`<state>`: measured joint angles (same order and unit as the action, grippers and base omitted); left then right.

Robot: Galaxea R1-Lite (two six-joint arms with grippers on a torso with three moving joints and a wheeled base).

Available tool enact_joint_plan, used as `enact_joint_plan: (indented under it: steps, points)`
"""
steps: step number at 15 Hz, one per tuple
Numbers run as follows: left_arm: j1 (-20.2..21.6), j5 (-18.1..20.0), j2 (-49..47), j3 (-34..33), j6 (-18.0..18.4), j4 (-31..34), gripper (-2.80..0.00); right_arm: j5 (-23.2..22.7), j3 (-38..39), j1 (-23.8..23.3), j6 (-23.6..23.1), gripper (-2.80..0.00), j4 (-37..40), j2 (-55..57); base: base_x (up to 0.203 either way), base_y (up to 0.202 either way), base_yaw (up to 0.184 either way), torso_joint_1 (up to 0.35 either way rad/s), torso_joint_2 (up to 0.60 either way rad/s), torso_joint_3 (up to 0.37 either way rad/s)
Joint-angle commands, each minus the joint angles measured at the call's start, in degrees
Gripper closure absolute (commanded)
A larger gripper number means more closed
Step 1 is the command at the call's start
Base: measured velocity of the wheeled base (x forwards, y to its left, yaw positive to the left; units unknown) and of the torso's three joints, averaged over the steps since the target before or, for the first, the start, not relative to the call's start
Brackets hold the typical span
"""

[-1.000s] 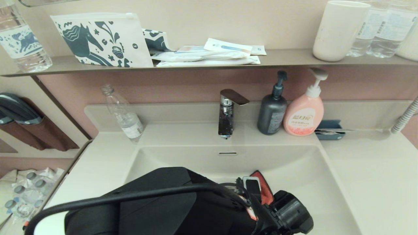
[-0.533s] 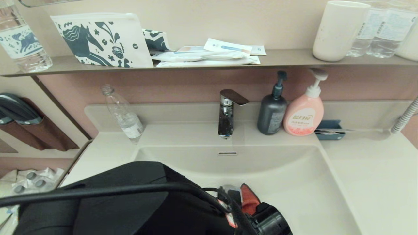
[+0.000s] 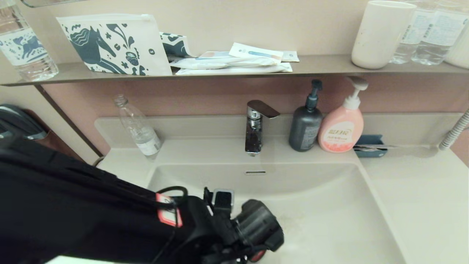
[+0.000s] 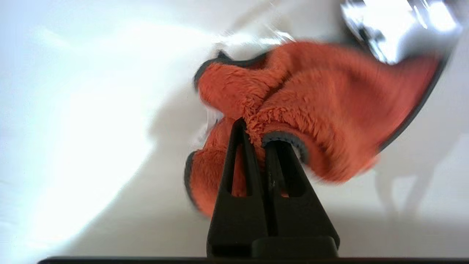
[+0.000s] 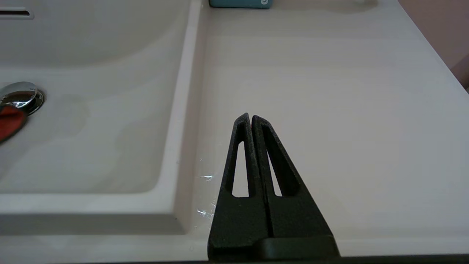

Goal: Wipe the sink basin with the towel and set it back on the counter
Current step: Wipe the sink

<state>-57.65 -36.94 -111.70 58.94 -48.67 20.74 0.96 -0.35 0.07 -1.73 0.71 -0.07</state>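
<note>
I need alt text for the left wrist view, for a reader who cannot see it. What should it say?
The left gripper, its fingers shut on the orange towel, holds the bunched cloth against the glossy off-white sink basin. The chrome drain stopper shows just beyond the towel.

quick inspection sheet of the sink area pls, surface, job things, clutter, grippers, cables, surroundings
surface: counter bare beside the sink basin
job's things: towel in the basin by the chrome drain stopper
clutter: two pump bottles and a clear bottle at the back ledge
grippers: left gripper shut on the towel; right gripper shut, over the counter
cables: black cable on the left arm
surroundings: faucet, wall shelf
</note>
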Motion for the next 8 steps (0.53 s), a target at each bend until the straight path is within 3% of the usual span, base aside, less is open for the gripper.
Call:
enact_joint_plan:
  steps: [1, 3, 8]
  points:
    - [5.94, -0.15, 6.6, -3.51, 4.89, -4.97, 0.0, 0.02, 0.0, 0.01, -0.03, 0.0, 0.0, 0.07, 0.0, 0.0, 0.0, 0.0, 0.0, 0.0]
    - [8.25, -0.24, 8.19, -5.31, 9.84, -15.32, 0.0, 0.0, 0.0, 0.01, -0.03, 0.0, 0.0, 0.07, 0.0, 0.0, 0.0, 0.0, 0.0, 0.0]
    - [9.86, -0.68, 8.63, -9.49, 11.09, -28.96, 0.0, 0.0, 0.0, 0.01, -0.03, 0.0, 0.0, 0.07, 0.0, 0.0, 0.0, 0.0, 0.0, 0.0]
